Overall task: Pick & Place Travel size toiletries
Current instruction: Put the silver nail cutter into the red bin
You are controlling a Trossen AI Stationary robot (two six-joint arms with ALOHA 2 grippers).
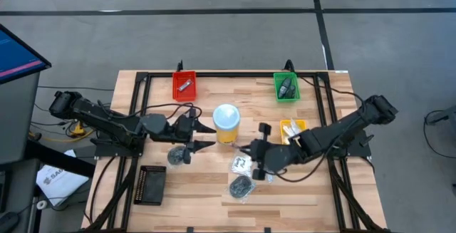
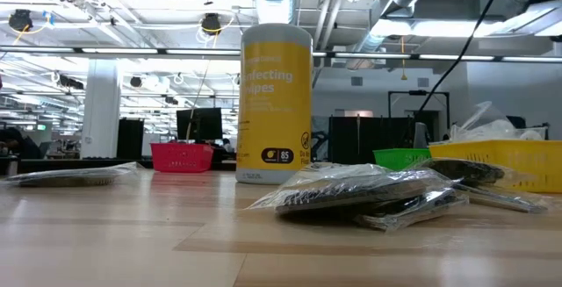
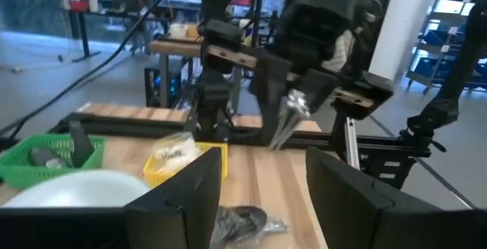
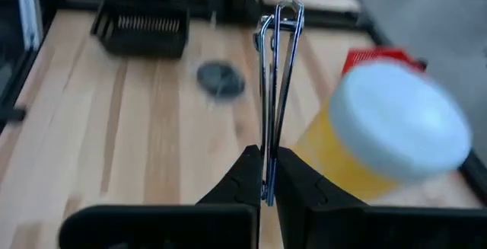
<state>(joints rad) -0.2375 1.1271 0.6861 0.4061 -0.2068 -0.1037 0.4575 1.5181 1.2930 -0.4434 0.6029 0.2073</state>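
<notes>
Near the table's middle, beside the tall yellow tub with a white lid (image 1: 226, 122), the right gripper (image 4: 268, 174) pinches a thin silvery metal clip (image 4: 275, 89) off the wood, while the left gripper (image 1: 205, 136) hangs spread by the tub.

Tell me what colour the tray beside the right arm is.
Yellow tray; the high view shows it best.

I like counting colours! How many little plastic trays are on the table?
4: the red plastic tray at the back left, green plastic tray back right, yellow plastic tray mid-right, black plastic tray front left.
</notes>
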